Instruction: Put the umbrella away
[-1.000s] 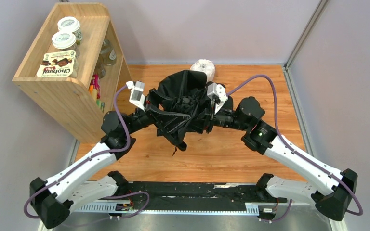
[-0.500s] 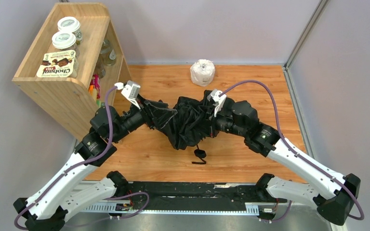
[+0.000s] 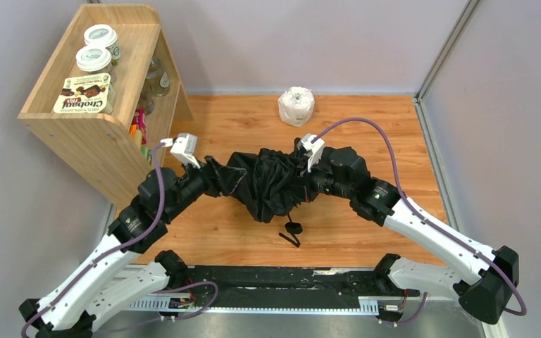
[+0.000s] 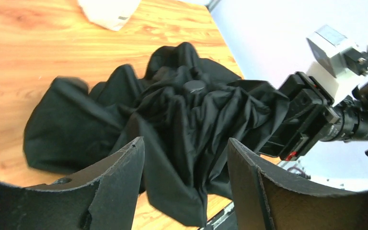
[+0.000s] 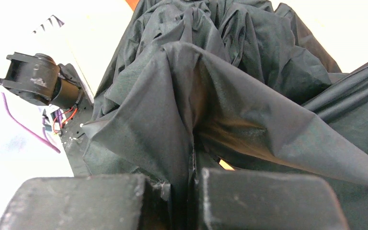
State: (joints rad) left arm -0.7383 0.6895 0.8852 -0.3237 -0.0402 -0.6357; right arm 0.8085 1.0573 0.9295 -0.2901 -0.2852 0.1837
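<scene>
Wooden tabletop (image 3: 366,120) — crumpled umbrella (image 3: 268,184), shelf (image 3: 91,141) left, white roll (image 3: 296,105) behind.

The left arm (image 3: 106,257) rises from its base at the near left, bends at the elbow and sends its forearm inward to the right. The right arm (image 3: 430,236) mirrors it from the near right, elbow raised, forearm pointing left. The two wrists face each other at close range. The left gripper (image 4: 184,148) has its fingers (image 4: 120,167) spread wide apart. The right gripper (image 5: 194,179) is closed tight, its fingers (image 5: 268,201) pinching a fold of the umbrella (image 5: 230,86).
</scene>
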